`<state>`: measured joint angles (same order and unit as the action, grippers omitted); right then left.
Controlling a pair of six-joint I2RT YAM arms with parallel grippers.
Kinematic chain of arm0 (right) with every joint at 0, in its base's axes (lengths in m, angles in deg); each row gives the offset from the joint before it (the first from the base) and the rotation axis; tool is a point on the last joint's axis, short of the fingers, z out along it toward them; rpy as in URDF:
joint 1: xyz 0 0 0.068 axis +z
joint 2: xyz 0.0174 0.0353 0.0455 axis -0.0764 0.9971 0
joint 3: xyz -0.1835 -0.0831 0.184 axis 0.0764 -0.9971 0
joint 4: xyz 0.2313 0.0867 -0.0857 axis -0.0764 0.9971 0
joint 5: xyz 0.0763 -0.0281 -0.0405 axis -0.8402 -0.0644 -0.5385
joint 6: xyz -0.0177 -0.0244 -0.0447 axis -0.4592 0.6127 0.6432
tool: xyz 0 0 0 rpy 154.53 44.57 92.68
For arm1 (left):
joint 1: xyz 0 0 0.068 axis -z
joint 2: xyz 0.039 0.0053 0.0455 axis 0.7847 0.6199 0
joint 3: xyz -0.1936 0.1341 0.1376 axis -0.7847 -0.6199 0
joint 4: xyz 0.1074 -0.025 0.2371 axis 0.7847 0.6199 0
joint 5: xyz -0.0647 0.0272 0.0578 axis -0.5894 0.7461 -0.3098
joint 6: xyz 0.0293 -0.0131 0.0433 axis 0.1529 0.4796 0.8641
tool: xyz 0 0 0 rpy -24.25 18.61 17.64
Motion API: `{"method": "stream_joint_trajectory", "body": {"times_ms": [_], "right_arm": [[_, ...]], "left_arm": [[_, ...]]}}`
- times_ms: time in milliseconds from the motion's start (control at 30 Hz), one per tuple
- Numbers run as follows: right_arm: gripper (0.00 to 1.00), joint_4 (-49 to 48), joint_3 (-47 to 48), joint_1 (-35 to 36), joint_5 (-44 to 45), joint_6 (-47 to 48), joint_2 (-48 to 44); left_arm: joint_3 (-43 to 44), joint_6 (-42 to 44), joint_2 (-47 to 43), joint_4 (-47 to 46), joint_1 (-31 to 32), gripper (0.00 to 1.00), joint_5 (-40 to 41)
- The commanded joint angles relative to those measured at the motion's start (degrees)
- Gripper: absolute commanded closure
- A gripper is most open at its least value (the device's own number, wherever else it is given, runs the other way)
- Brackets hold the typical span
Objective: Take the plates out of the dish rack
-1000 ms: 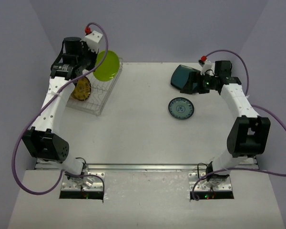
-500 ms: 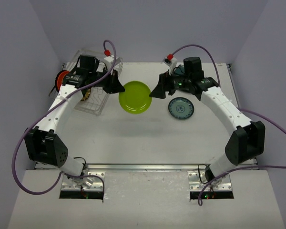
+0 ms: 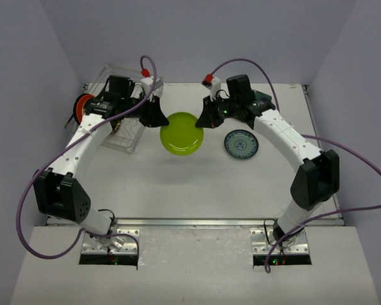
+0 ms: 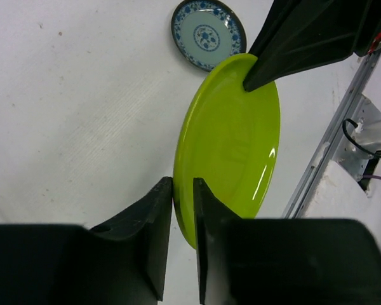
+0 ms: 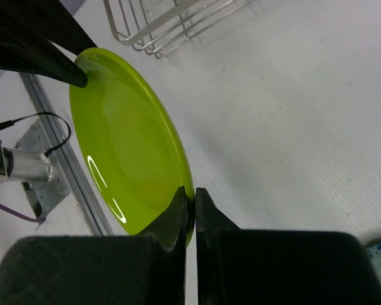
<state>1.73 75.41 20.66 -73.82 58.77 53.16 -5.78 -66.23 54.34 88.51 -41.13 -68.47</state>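
The right gripper (image 3: pixel 200 122) had moved in and clamped onto the right rim of the lime green plate (image 3: pixel 181 133), which had come away from the dish rack (image 3: pixel 128 141) to hang over the middle of the table (image 3: pixel 197 190). The left gripper (image 3: pixel 163 120) straddled the opposite rim, fingers narrowly apart; whether they pinched it could not be told. The plate hung clear of the surface, with bare table toward the near edge. The rack sat just left of the left gripper, an orange-red plate (image 3: pixel 82 108) at its left side. A patterned teal plate (image 3: pixel 241 144) lay flat under the right arm, apart from the lime one; a dark teal plate (image 3: pixel 261 96) showed behind that arm
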Motion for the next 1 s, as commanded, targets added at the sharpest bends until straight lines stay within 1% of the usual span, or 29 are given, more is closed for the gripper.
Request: {"method": "stream_joint_trajectory", "body": {"times_ms": [0, 67, 100, 133, 167, 233, 300, 333, 367, 433, 567, 700, 767, 867, 967], "right_arm": [[1.0, 1.81, -2.0, -1.9, 8.02, 5.38, -4.11], [1.0, 1.99, -4.56, -5.08, 7.19, 5.26, -6.0], [1.0, 1.99, -5.57, -6.71, 6.48, 5.09, -6.45], [1.0, 1.99, -6.76, -8.89, 5.72, 4.97, -6.84], [1.0, 2.05, -7.89, -12.29, 5.18, 5.19, -6.99], [1.0, 2.75, -11.04, -16.27, 4.82, 6.24, -6.97], [1.0, 2.66, -13.17, -21.15, 3.93, 7.8, -6.71], [1.0, 2.68, -14.02, -22.17, 3.2, 7.93, -6.1], [1.0, 2.97, -14.74, -25.13, 2.41, 8.01, -5.03], [1.0, 3.29, -15.08, -29.72, 1.37, 8.89, -3.35], [1.0, 3.79, -13.52, -34.48, 0.18, 9.68, 1.93], [1.0, 4.2, -11.3, -35.77, -0.68, 9.6, 6.28], [1.0, 4.43, -10.31, -35.77, -1.07, 9.67, 8.21], [1.0, 4.89, -8.38, -35.77, -1.95, 9.53, 10.92], [1.0, 5.17, -6.22, -35.77, -2.19, 8.78, 13.21]], "left_arm": [[0.8, -1.12, -2.36, -2.84, 0.42, 0.26, 3.18], [0.44, -2.25, -2.74, -4.26, 0.33, 0.0, 10.45], [0.37, -2.76, -2.96, -4.99, 0.33, 0.0, 15.19], [0.39, -2.86, -2.9, -5.06, 0.33, 0.0, 16.19], [0.63, -3.42, -2.41, -5.38, 0.32, 0.0, 21.91], [1.82, -4.02, -0.93, -4.77, 0.13, 0.0, 27.81], [1.92, -4.11, -0.34, -4.82, -0.42, 0.0, 27.68], [1.86, -4.28, -0.05, -4.87, -0.55, 0.0, 27.37], [1.89, -4.6, 0.25, -5.07, -0.55, 0.0, 27.45], [2.36, -5.34, 1.21, -5.19, -0.62, 0.0, 28.88], [2.98, -6.52, 3.0, -4.75, -1.89, 0.0, 30.09], [3.16, -9.14, 3.85, -4.93, -5.77, 0.0, 26.81], [3.91, -10.06, 4.61, -4.41, -9.82, 0.0, 23.83], [4.83, -10.52, 5.85, -3.39, -14.11, 0.0, 19.01], [5.2, -10.59, 6.44, -2.8, -16.1, 0.0, 17.68]]}}
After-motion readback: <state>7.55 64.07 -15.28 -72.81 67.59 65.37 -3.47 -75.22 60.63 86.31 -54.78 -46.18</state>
